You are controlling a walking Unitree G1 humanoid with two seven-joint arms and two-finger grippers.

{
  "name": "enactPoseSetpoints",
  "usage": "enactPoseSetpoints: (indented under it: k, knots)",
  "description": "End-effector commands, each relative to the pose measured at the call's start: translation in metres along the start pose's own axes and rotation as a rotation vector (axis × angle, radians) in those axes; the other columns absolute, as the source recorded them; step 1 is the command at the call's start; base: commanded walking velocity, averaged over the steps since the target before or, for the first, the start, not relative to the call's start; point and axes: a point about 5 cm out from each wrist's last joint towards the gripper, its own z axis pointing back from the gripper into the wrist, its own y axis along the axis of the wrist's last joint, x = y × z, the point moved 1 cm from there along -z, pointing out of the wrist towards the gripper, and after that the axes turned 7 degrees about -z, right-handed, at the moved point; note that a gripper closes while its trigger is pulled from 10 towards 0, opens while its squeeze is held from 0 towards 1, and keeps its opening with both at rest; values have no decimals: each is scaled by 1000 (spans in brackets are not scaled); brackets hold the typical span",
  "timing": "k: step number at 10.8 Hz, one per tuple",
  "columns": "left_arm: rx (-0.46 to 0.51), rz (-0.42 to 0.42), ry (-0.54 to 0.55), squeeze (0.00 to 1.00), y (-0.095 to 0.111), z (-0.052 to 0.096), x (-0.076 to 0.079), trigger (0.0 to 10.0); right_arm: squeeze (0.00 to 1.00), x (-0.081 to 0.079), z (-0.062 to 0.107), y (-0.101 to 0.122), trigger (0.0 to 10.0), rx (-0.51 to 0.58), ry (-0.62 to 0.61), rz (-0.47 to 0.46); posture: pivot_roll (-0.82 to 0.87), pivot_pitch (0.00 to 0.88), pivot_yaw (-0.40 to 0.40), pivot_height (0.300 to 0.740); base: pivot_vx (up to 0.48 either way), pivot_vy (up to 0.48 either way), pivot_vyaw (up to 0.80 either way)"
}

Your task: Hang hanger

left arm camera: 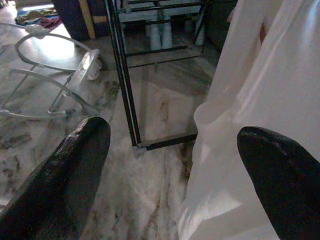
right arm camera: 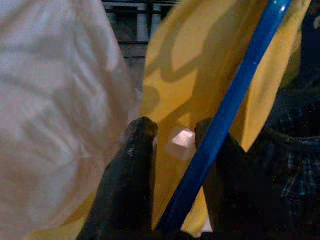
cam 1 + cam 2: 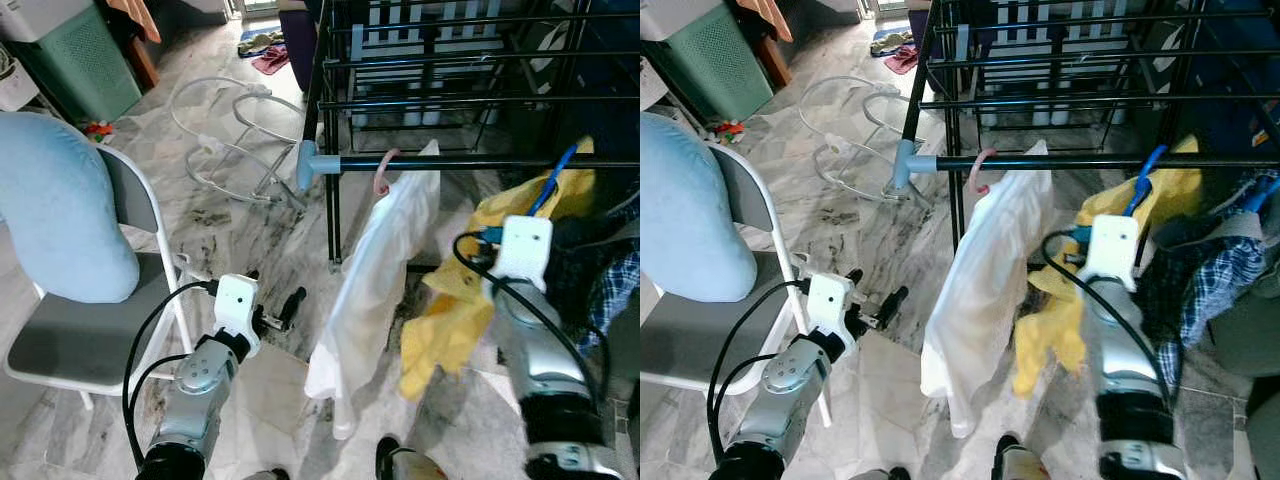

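Blue hanger [image 3: 555,178] with a yellow shirt [image 3: 470,300] on it sits at 3 o'clock, up by the black rail [image 3: 480,163]. It looks light and stiff, the cloth soft and floppy. The right tool [image 2: 175,145] is clamped on the thin blue bar, a good spot to hold. A white shirt [image 3: 375,280] on a pink hanger [image 3: 384,172] hangs just beside it and may get in the way. The left tool [image 3: 278,312] is apart, holding nothing, low at 8 o'clock near a chair [image 3: 90,340].
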Motion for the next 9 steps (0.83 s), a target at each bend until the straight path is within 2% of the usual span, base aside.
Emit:
enactPoseSetpoints:
  k: [1, 5, 8, 9]
  knots:
    - [-28, -14, 4, 0, -5, 2, -4, 10000, 0, -1, 4, 3, 0, 21, 23, 12, -133, 162, 134, 740, 0, 0, 0]
    - [-41, -20, 2, 0, -7, 2, -5, 10000, 0, -1, 17, 1, 0, 26, 264, 155, -134, 164, 140, 740, 0, 0, 0]
    - [-47, -18, -1, 0, -8, 2, -4, 10000, 0, 16, 24, -8, 196, -19, 259, 226, -138, 161, 139, 740, 0, 0, 0]
    - [-50, -18, -3, 0, -9, 2, -4, 10000, 0, 20, 25, -10, 10000, -20, 230, 254, -140, 160, 141, 740, 0, 0, 0]
